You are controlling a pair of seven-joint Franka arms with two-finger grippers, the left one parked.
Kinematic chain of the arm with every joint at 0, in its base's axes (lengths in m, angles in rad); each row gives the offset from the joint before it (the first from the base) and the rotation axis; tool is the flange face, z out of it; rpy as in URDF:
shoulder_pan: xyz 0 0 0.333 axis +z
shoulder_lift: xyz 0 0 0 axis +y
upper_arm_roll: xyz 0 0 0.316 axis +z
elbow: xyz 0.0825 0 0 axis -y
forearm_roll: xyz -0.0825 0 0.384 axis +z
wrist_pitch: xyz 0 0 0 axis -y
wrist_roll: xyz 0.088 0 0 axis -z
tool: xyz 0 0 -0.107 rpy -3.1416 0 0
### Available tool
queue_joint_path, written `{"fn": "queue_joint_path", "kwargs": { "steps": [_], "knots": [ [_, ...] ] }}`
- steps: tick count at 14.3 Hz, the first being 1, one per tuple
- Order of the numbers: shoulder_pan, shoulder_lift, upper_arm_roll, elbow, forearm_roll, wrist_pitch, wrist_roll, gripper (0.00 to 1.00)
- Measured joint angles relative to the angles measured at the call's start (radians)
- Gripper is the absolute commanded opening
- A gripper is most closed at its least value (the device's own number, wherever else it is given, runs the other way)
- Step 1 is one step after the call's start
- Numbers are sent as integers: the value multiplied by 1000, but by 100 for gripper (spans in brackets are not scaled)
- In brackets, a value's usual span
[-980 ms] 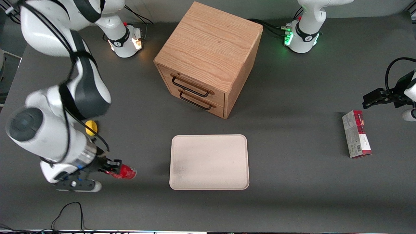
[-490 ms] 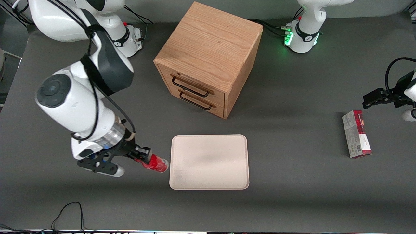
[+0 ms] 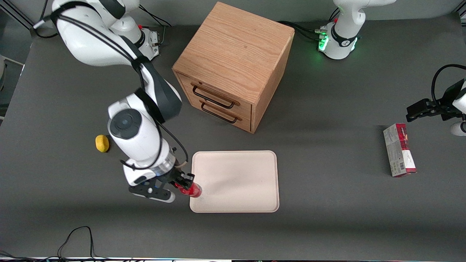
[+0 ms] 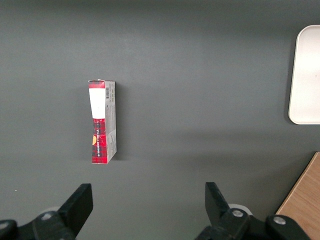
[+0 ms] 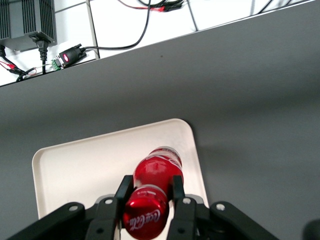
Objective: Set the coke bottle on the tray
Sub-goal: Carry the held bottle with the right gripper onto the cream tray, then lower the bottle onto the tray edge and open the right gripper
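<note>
My right gripper (image 3: 185,183) is shut on the small red coke bottle (image 3: 193,190) and holds it in the air over the cream-white tray's (image 3: 240,171) edge at the working arm's end, near the corner closest to the front camera. In the right wrist view the two black fingers (image 5: 123,192) clamp the bottle (image 5: 157,172) just below its red cap, with the tray (image 5: 75,170) under it. The bottle's base points toward the tray.
A wooden two-drawer box (image 3: 233,65) stands farther from the camera than the tray. A yellow lemon-like lump (image 3: 102,143) lies toward the working arm's end. A red-and-grey carton (image 3: 399,149) lies toward the parked arm's end and shows in the left wrist view (image 4: 102,121).
My right gripper has carried the bottle sideways toward the tray, from well off it to over its edge. The arm's move has uncovered the yellow lump.
</note>
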Motion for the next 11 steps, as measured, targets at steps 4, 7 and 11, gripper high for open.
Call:
{"fn": "queue_joint_path", "kwargs": {
  "steps": [4, 7, 11],
  "knots": [
    [-1, 70, -2, -2, -34, 51, 0, 0],
    [-1, 101, -2, -4, -59, 56, -2, 0],
    [-1, 125, -2, -4, -65, 89, -3, 97]
  ]
}}
